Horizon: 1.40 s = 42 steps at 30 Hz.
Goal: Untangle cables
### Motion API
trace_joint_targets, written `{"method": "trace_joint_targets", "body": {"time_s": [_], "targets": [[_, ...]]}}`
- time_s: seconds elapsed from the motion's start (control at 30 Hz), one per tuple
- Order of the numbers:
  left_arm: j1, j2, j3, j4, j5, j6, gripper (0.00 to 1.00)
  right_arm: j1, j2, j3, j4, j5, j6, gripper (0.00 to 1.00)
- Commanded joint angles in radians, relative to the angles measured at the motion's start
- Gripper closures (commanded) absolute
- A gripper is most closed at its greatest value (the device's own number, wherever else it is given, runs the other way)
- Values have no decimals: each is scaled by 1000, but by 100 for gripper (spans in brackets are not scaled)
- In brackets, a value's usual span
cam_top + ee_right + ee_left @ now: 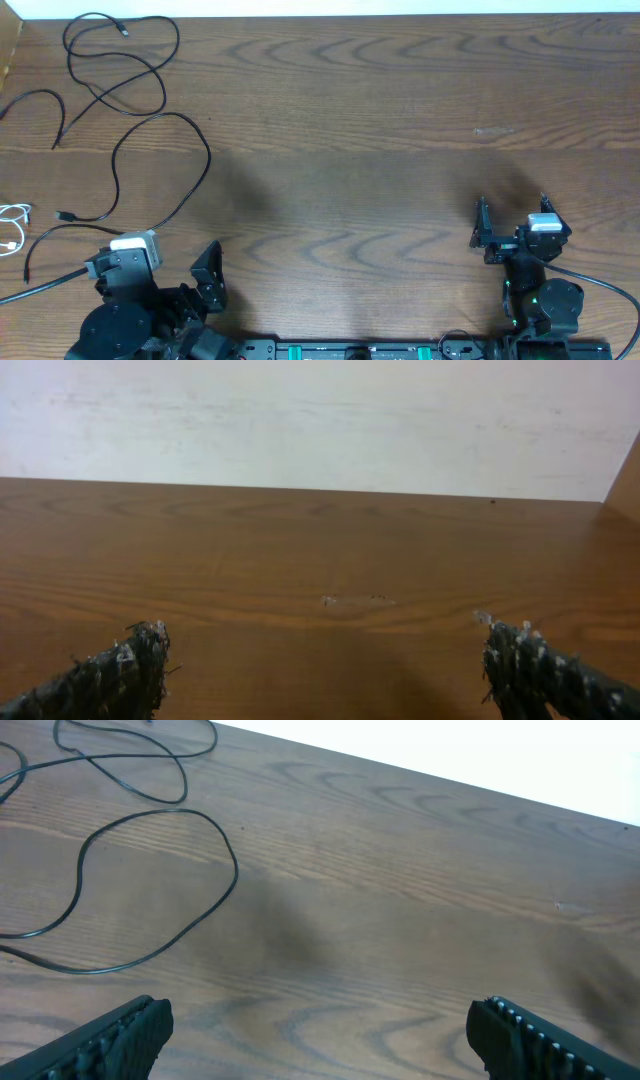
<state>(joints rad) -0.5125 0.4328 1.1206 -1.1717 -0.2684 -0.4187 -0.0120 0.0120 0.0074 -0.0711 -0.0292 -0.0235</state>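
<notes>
The black cables (113, 170) are lying on the wooden table (350, 120), beyond the left gripper (155, 268) and a little to its left side, toward the far left corner. They are thin and dull black, and they are making several wide, loose loops which are crossing each other in a few places. Small plug ends are showing at some tips; one is lying quite near the left gripper, in front of it. I cannot tell how many separate black cords are there.

In the left wrist view, one big loop (235, 870) is curving across the wood ahead of the left gripper (320, 1030), apart from its fingers. The white cable (12, 215) is much shorter. It is lying in a small coil to the left of the left gripper, at the table's edge, apart from the black ones.

The left gripper is standing with its jaws spread wide and nothing is between them. The right gripper (512, 212) is resting well apart from the left gripper, on its right side, and it is also gaping wide and holding nothing; in its own view (325, 660) only bare wood is lying between the fingers.
</notes>
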Motion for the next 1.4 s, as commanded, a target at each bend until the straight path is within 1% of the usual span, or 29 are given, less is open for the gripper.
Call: {"method": "trace_joint_targets", "body": {"time_s": [0.0,1.0,1.03,1.07,1.37], "targets": [[0,0,-5,-3,-13,2,1,-7,-6,-2,-6,4,-15,1],[0,0,-5,-3,-13,2,1,-7,-6,-2,-4,4,-15,1],[0,0,-5,-3,-13,2,0,-7,-6,-2,-5,4,-15,1],[0,0,-5,-3,-13,2,2,-7,-6,-2,-4,4,-15,1],[0,-1,-6,-12,-13,2,1,-7,-6,-2,-4,4,-15,1]]}}
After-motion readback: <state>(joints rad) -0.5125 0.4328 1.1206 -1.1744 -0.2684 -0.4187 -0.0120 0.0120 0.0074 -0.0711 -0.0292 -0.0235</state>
